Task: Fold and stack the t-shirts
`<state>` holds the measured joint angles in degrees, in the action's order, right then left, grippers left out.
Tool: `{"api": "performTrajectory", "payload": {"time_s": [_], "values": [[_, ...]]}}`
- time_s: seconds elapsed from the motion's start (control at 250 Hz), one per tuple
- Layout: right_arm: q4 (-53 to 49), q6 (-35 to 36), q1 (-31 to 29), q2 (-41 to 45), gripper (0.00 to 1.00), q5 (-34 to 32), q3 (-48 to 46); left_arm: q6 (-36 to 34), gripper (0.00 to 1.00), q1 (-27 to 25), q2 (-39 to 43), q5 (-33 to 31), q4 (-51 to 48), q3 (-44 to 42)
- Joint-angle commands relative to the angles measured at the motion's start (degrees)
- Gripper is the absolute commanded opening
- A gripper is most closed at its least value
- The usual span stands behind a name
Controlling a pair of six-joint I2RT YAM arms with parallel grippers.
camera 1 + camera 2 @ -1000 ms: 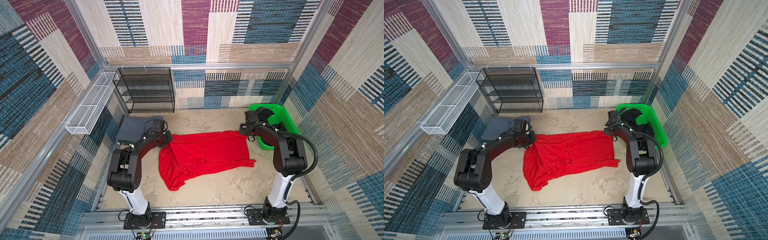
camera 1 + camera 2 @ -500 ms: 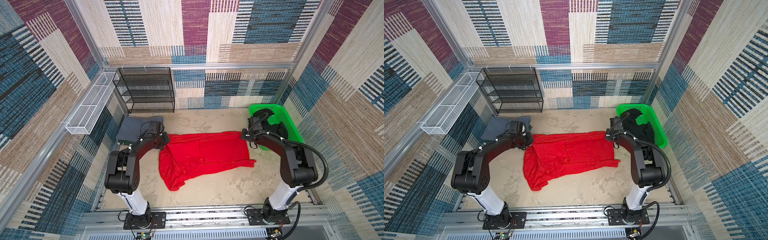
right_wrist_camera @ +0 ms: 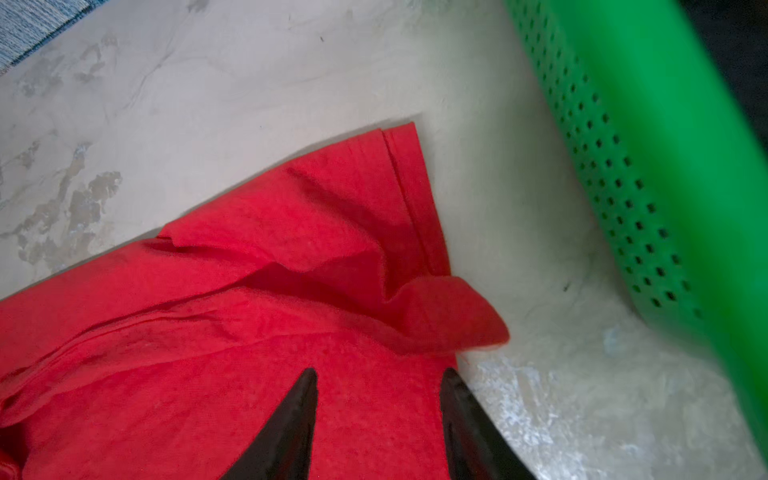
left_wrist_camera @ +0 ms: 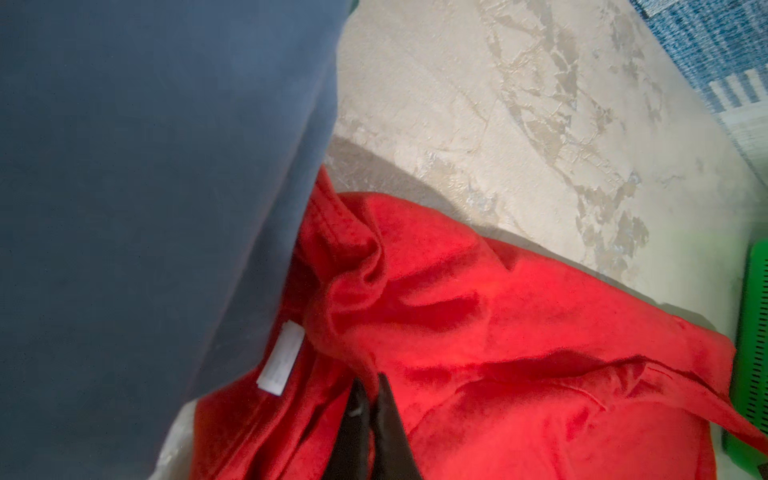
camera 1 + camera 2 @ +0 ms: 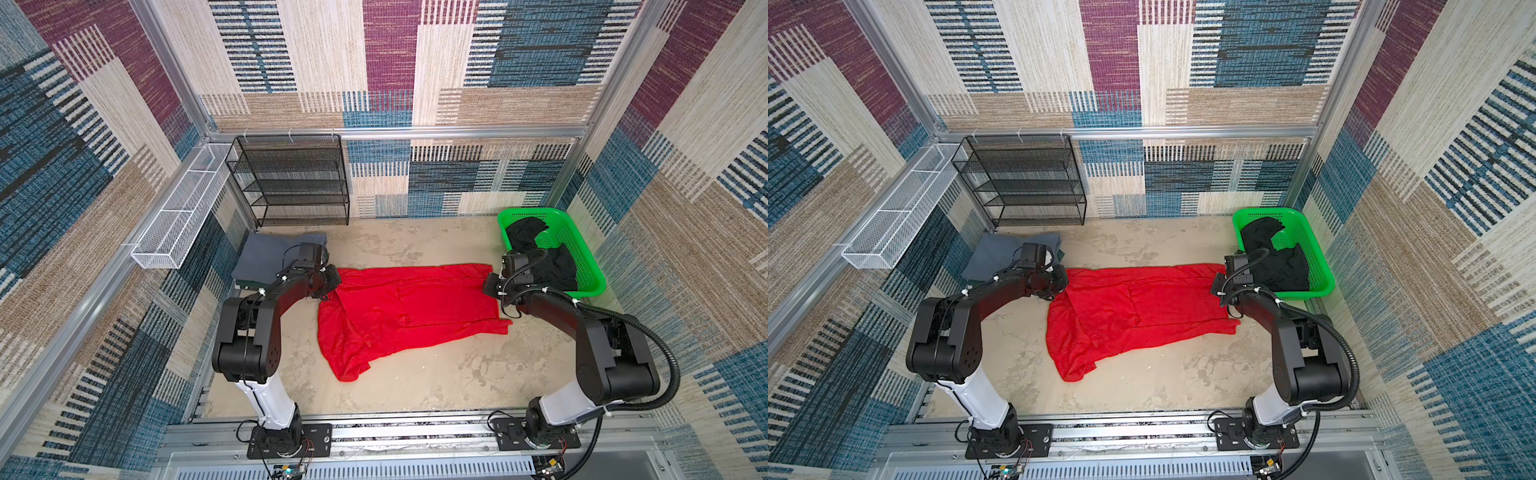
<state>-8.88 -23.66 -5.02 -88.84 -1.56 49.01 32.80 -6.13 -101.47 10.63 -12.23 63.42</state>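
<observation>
Table (image 5: 415,386) nearest, bare in front. Red shirt (image 5: 407,307) lies spread mid-table, partly folded, one rumpled lobe trailing toward the bases; probably laid wide for the next fold. Left gripper (image 4: 372,399) pressed together, pinching red shirt's bunched edge, raising it slightly. Right gripper (image 3: 380,372) spread over the opposite hemmed corner, holding nothing; edge curls up. White tag (image 4: 280,359) beside the left pinch, no writing readable. Farther: grey shirt (image 5: 266,257) folded flat, likely the stack's base. Black shirt (image 5: 557,266) crumpled in basket (image 5: 555,235), not yet folded. No brands seen.
</observation>
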Motion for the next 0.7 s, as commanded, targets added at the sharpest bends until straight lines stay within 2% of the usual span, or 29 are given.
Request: {"api": "performTrajectory", "payload": {"time_s": [0.0,0.176,0.22,0.292,0.324,0.696], "values": [[-2.32,-1.52,0.00,0.56,0.52,-2.17,3.33,0.04,0.00,0.07,-0.04,0.59,0.73,0.84],[-8.76,-2.35,-0.08,-2.84,0.54,-1.36,11.87,-0.16,0.00,0.09,0.13,1.42,0.59,1.15],[-9.28,-2.25,-0.40,-4.23,0.52,-1.19,13.47,-0.03,0.00,0.15,0.31,1.50,0.77,0.93],[-9.32,-1.81,-2.00,-6.31,0.39,-2.21,15.56,0.07,0.00,0.15,0.48,1.58,0.97,0.74],[-9.25,-1.37,-3.04,-7.21,0.37,-2.44,16.45,0.06,0.00,0.15,0.44,1.68,1.07,0.76],[-10.59,1.60,-11.89,-23.99,0.32,0.87,31.85,0.06,0.00,0.15,0.59,2.22,1.25,0.57]]}}
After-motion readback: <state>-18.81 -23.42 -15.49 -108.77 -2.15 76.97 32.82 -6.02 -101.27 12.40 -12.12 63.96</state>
